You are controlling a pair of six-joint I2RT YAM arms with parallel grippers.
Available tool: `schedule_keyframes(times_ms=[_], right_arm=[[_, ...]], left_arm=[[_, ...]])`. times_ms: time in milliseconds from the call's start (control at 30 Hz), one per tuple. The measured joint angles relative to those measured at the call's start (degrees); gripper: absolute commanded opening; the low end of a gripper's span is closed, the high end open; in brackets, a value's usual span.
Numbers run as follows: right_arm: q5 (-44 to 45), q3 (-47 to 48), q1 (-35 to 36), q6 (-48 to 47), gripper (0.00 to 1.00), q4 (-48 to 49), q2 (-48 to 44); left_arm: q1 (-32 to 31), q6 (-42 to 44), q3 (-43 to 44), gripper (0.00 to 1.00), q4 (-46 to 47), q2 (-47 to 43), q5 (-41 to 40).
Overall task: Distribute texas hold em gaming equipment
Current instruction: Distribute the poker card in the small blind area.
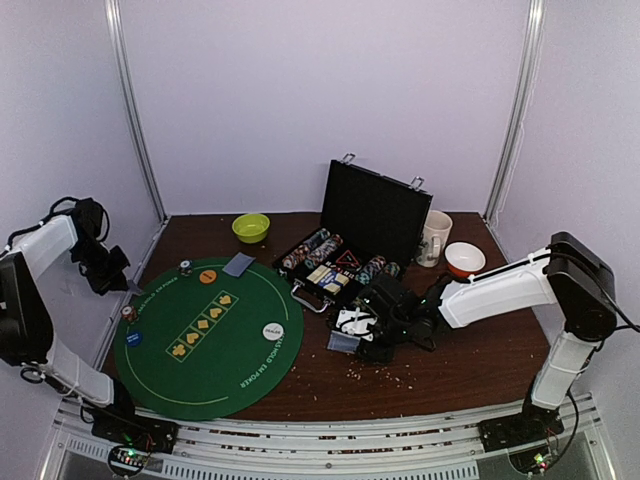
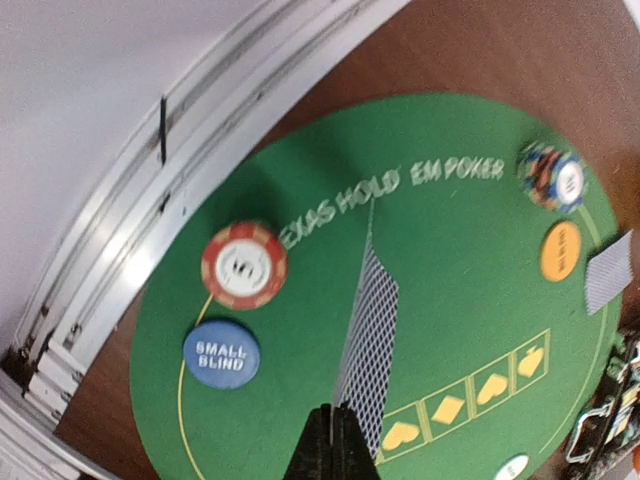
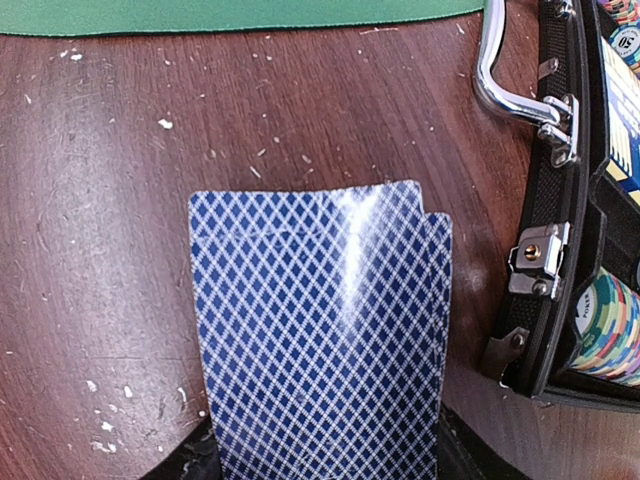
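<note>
My left gripper [image 2: 335, 412] is shut on a blue-patterned playing card [image 2: 368, 320], held edge-on above the green poker mat [image 2: 440, 260]. From above, this gripper [image 1: 125, 283] hangs at the mat's left edge. A red-and-white chip stack [image 2: 244, 265], a blue "small blind" button [image 2: 221, 356], a multicoloured chip stack [image 2: 552, 177], an orange button [image 2: 560, 250] and one face-down card [image 2: 608, 272] lie on the mat. The white dealer disc [image 1: 273, 330] lies near its right edge. My right gripper [image 3: 325, 465] is shut on a stack of playing cards [image 3: 320, 330] just above the wooden table, beside the case.
An open black case [image 1: 375, 215] with rows of chips [image 1: 318, 250] stands behind the right gripper; its metal handle [image 3: 508, 90] and latch [image 3: 535, 262] are close to the cards. A lime-green bowl [image 1: 250, 227], a white mug [image 1: 434, 238] and a red-and-white bowl [image 1: 464, 260] stand at the back.
</note>
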Motion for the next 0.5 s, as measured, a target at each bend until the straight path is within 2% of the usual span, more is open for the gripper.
schedule_keyframes(times_ms=[100, 233, 500], right_arm=[[0.0, 0.0, 0.0, 0.0, 0.60, 0.0, 0.0], [0.0, 0.0, 0.0, 0.0, 0.60, 0.0, 0.0], [0.0, 0.0, 0.0, 0.0, 0.60, -0.1, 0.0]], left_arm=[[0.0, 0.0, -4.4, 0.00, -3.3, -3.0, 0.3], [0.0, 1.5, -4.6, 0.00, -6.8, -5.7, 0.7], [0.0, 8.4, -5.4, 0.00, -12.9, -2.8, 1.5]])
